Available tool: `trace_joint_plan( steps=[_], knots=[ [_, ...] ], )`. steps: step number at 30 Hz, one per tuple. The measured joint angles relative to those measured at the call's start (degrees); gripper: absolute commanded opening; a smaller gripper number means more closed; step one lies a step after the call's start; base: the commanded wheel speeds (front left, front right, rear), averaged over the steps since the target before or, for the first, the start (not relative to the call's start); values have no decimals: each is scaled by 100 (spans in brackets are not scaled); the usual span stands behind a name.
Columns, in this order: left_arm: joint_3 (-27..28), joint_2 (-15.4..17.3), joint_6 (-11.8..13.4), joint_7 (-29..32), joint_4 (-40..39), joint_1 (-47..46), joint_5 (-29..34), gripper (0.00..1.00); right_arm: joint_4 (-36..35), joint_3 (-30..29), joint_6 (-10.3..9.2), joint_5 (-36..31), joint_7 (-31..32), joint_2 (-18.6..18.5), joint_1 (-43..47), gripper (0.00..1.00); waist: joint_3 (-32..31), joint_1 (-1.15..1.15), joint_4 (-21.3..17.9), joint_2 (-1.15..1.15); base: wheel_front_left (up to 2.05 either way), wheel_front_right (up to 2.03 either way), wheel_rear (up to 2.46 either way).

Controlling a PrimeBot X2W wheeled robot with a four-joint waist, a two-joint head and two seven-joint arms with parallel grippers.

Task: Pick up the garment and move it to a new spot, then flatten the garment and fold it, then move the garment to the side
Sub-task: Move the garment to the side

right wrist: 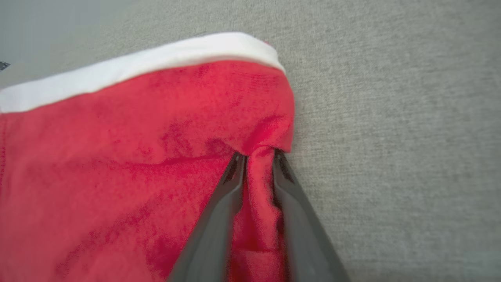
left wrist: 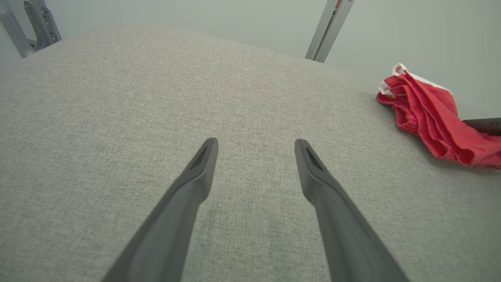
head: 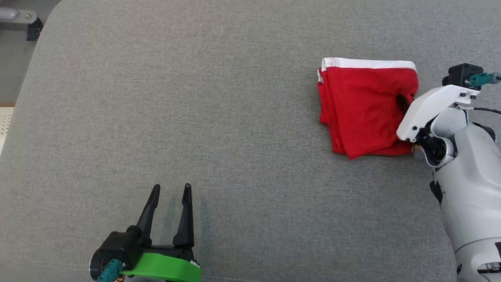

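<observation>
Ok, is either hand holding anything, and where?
The right hand pinches the red garment by a bunched fold at its side edge; the left hand holds nothing.

Left end effector [left wrist: 254,145] spread, garment [left wrist: 428,111] — far right

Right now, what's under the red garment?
The grey fabric surface shows round the garment, which lies on it. The right gripper pinches a fold at its edge. Whatever is beneath the folded layers is covered.
</observation>
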Motion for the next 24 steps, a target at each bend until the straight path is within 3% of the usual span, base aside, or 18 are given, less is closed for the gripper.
trace_joint_plan(
  steps=[5,13,19,24],
  knots=[
    [133,0,-19,0,-33,-6,73,100,-116,192,4,174,-155,-47,-188,0,39,0,-296,0,0,0,0],
    [118,-3,-245,0,85,-171,364,100,-399,197,3,274,-11,-761,-687,0,44,0,-1196,0,0,0,0],
    [-64,-5,-388,0,238,-544,508,100,-333,-172,3,47,212,-1158,-1067,0,161,0,-1768,0,0,0,0],
    [-62,-11,-417,0,330,-651,577,100,-125,-571,1,-324,321,-1407,-1437,0,426,0,-1897,0,0,0,0]
  ],
)
